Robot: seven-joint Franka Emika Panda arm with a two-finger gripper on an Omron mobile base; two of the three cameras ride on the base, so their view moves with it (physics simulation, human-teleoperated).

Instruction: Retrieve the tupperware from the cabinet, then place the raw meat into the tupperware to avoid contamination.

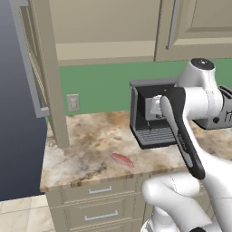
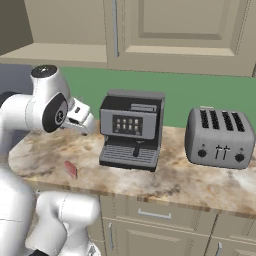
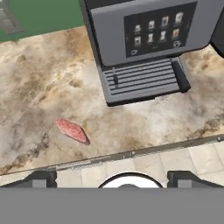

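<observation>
raw meat [image 3: 72,131] left of coffee machine [image 3: 140,48] | looks soft, slippery, pinch mid-slab | gripper [image 3: 111,178] fingers apart, empty

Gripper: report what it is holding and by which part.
Nothing is held. In the hand view the gripper is open, its fingertips wide apart with nothing between them, above the counter edge. The raw meat lies on the counter.

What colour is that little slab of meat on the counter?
Pinkish-red with paler streaks; the raw meat shows best in the hand view.

no readable text, coffee machine [image 3: 144,48] screen shows only tiny icons
</observation>
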